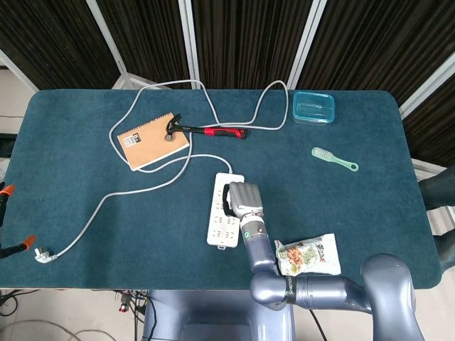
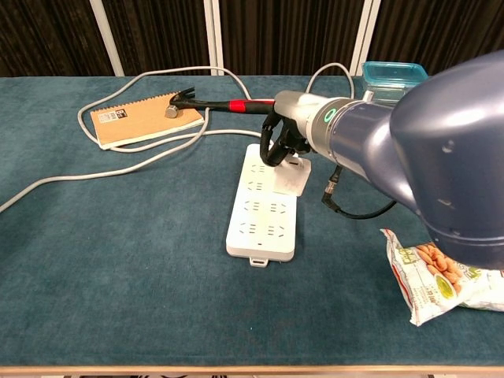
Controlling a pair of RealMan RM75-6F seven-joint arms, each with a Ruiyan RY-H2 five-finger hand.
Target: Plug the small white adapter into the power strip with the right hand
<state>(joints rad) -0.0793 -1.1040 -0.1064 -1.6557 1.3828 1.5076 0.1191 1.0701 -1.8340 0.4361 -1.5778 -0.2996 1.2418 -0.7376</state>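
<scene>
Adapter [image 2: 293, 175] sits pinched in your right hand [image 2: 281, 142], its white body at the right edge of the power strip [image 2: 264, 206], toward the strip's far end on the desk [image 2: 118, 260].

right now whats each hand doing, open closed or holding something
Left hand: open, at the left edge of the head view.
Right hand: fingers curled around the small white adapter, holding it at the power strip.
</scene>
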